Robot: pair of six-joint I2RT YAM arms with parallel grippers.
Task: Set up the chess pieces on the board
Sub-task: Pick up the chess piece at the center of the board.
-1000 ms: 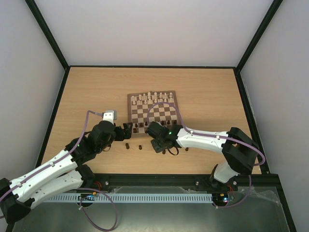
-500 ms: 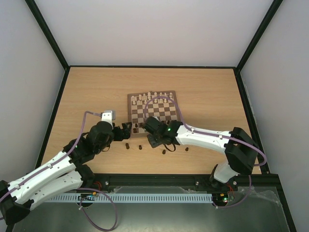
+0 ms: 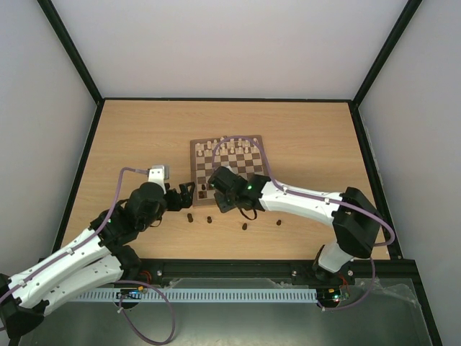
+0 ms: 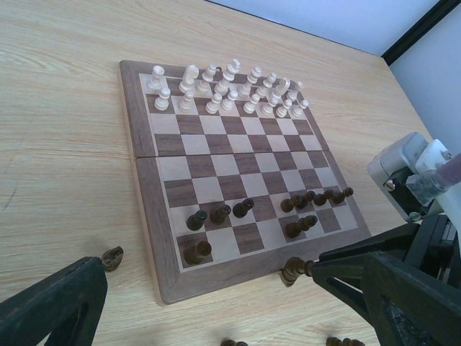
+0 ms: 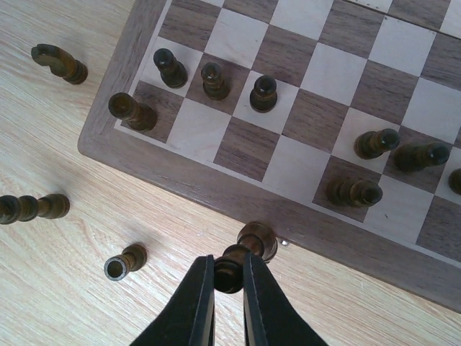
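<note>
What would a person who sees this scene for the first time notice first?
The right pincer is shut on a dark piece at the near border of the board. The pale pieces stand in two rows at its far side, while several dark ones lie loose on the table before it.

Nothing readable anywhere, honestly. Looked over all three views and can't make out any lettering, numbers, labels or logos, not even along the border of the board (image 4: 147, 180).
</note>
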